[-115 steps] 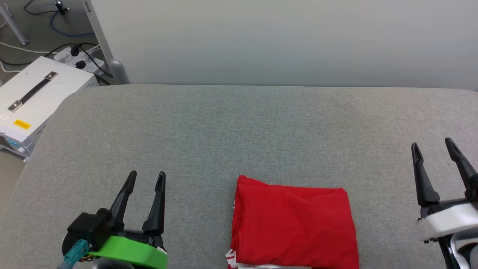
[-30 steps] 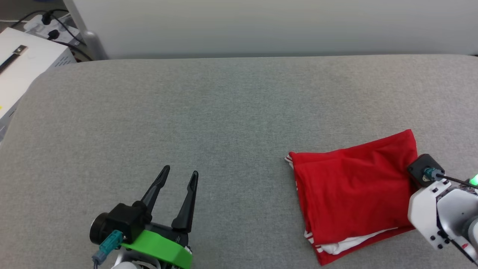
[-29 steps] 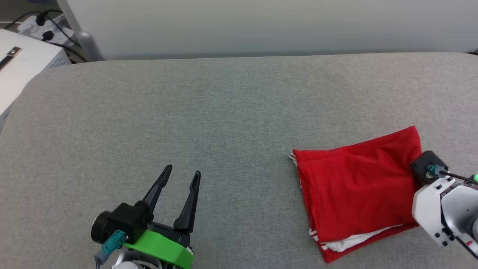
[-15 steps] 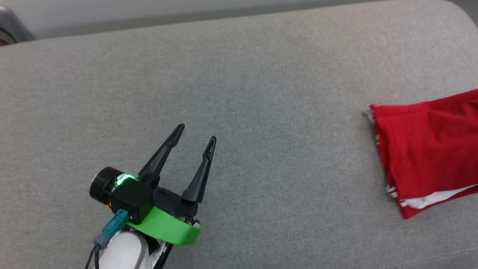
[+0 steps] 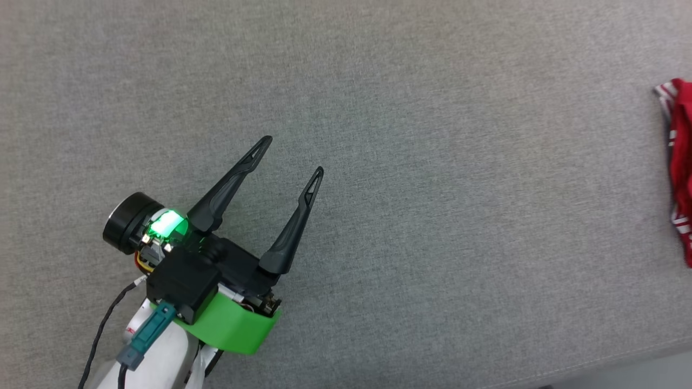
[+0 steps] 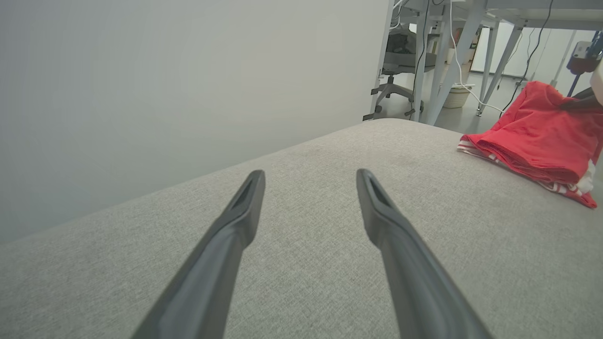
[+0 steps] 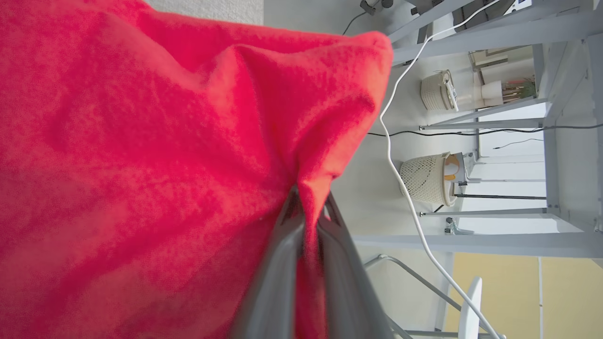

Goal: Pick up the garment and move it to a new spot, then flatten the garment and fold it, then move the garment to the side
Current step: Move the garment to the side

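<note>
Just a garment (image 5: 682, 162) sliver, head view.

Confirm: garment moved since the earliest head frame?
Yes. The garment went rightward along the grey cushion, from its middle toward its right end, pinched by the right gripper.

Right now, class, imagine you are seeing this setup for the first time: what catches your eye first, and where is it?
The bright red garment grabs the eye: in the right wrist view it looms up close, a fold pinched between the shut fingers of the right gripper. In the head view the left gripper, with its green collar and glowing green light, is open above the grey padded surface.
</note>
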Available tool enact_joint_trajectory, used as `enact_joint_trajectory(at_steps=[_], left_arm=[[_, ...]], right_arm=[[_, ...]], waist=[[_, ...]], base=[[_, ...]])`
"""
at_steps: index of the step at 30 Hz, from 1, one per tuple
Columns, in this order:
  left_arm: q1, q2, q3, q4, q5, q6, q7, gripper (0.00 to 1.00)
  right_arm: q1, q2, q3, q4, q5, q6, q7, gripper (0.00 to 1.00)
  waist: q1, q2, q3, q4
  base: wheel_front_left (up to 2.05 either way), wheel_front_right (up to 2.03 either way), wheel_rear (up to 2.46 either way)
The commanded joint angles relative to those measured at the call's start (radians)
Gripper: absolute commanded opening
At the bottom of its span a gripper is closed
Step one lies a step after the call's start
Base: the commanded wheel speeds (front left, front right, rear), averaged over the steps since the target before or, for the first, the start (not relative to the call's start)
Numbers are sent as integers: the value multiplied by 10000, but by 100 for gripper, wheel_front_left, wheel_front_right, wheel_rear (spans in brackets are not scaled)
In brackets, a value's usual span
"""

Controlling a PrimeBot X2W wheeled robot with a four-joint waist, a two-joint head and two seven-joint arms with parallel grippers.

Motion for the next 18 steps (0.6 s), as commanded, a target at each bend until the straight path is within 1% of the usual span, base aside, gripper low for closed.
enact_joint_trajectory(at_steps=[1, 6, 11, 12, 13, 18], left_arm=[[-147, 103, 11, -113, -41, -1, 68, 100], [-104, 177, 12, -378, -118, 23, 174, 100], [-120, 204, 22, -454, -157, 65, 179, 100], [-134, 196, 35, -459, -163, 86, 166, 100], [-146, 184, 36, -452, -173, 96, 151, 100], [-168, 56, -27, -213, -285, 102, 62, 100]], right_arm=[[-321, 118, -333, 183, -199, -17, -190, 0], [-698, 496, -1357, 777, -872, -17, -693, 0], [-1065, 573, -1810, 1567, -1197, -17, -1095, 0], [-1142, 579, -1892, 1683, -1296, -17, -1267, 47], [-1229, 617, -2030, 1846, -1382, -17, -1332, 100], [-1501, 750, -2108, 2254, -1775, -17, -1847, 100]], waist=[[-2, 113, 542, 111], [-2, 113, 730, 256], [-2, 113, 793, 375], [-2, 113, 786, 391], [-2, 113, 771, 407], [-2, 113, 464, 477]], base=[[0, 0, 0], [0, 0, 0], [0, 0, 0], [0, 0, 0], [0, 0, 0], [0, 0, 0]])
